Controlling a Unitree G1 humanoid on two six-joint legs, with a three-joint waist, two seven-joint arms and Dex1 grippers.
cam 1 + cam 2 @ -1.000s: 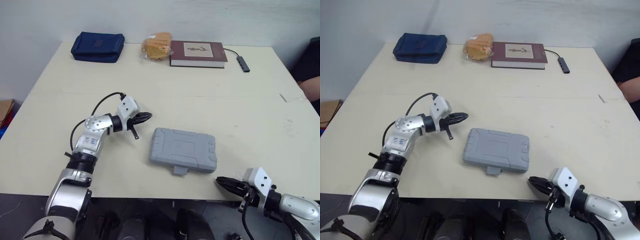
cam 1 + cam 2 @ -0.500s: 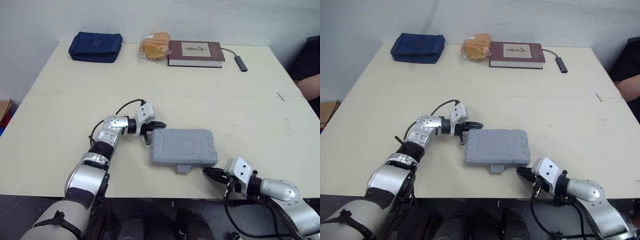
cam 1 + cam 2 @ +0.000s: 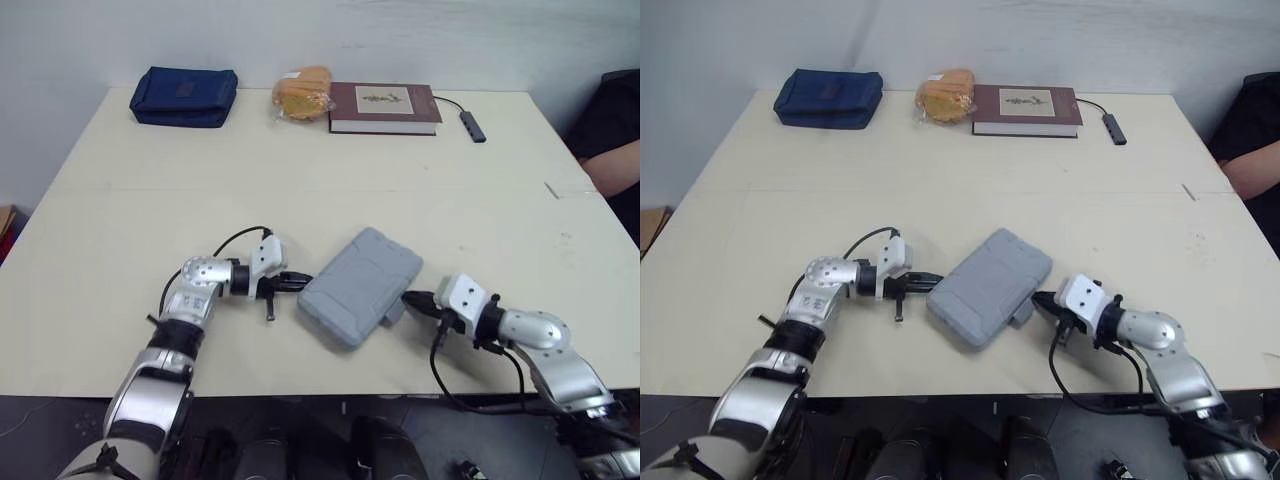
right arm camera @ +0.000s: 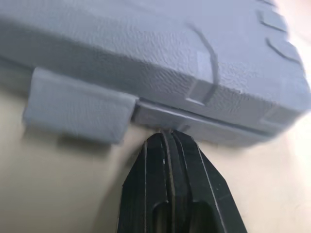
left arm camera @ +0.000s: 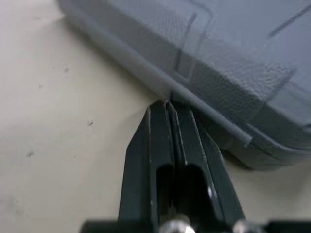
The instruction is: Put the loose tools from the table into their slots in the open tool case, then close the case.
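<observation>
One grey case (image 3: 360, 285), lid down. My left gripper (image 3: 303, 281) and right gripper (image 3: 410, 298), fingers pressed together, touch its edges.

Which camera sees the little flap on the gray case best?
The right wrist view: the latch flap on the gray tool case shows big and close. Both eye views show it tiny, beside the right gripper; the left wrist view shows another case edge.
</observation>
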